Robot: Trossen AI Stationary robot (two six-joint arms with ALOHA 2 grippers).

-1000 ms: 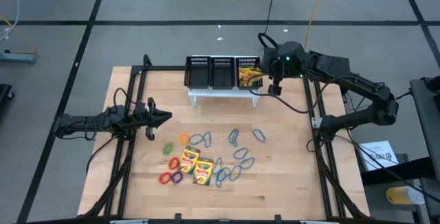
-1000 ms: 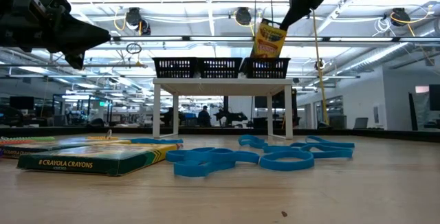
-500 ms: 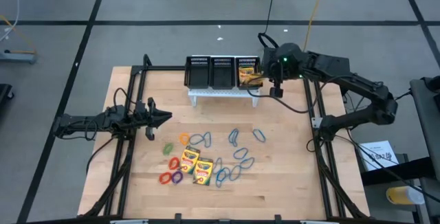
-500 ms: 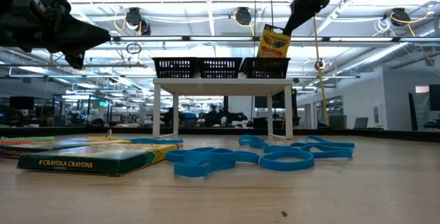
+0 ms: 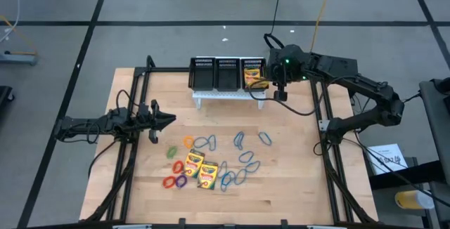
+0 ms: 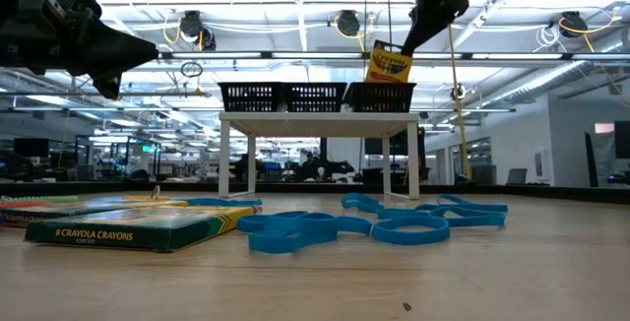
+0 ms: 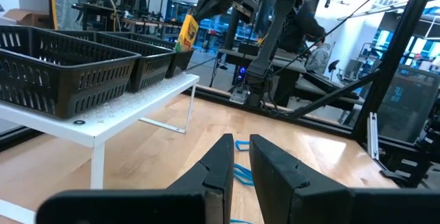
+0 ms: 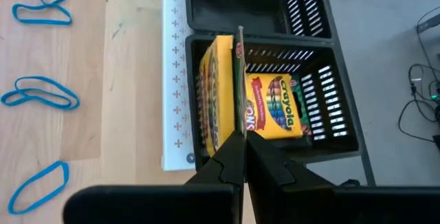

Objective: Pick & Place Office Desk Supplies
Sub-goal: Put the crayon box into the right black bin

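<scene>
My right gripper [image 5: 268, 80] hangs over the right compartment of the black mesh organiser [image 5: 214, 74] and is shut on a yellow-and-green crayon box [image 6: 389, 65]. The box's lower part is inside that compartment, beside another crayon box [image 8: 276, 107] lying there. Two more crayon boxes [image 5: 200, 169] lie flat on the table among blue loops [image 5: 242, 160] and small coloured loops [image 5: 174, 181]. At the table's left side my left gripper [image 5: 171, 120] stays level and narrowly open, with nothing in it. My right gripper pinches the crayon box's thin upper edge [image 8: 240, 107] between its two fingers. The fingers slant down onto it from the table's right. The box hangs tilted below them; its top sticks out above the rim and its bottom is hidden inside the right compartment.
The organiser stands on a white raised stand [image 5: 228, 96] at the table's far edge; its left and middle compartments [image 8: 240, 4] hold nothing that shows. A black frame [image 5: 325, 127] borders the table's left and right sides.
My right gripper has tipped a little further downward, and the crayon box it holds has sunk slightly deeper into the right compartment, still tilted.
</scene>
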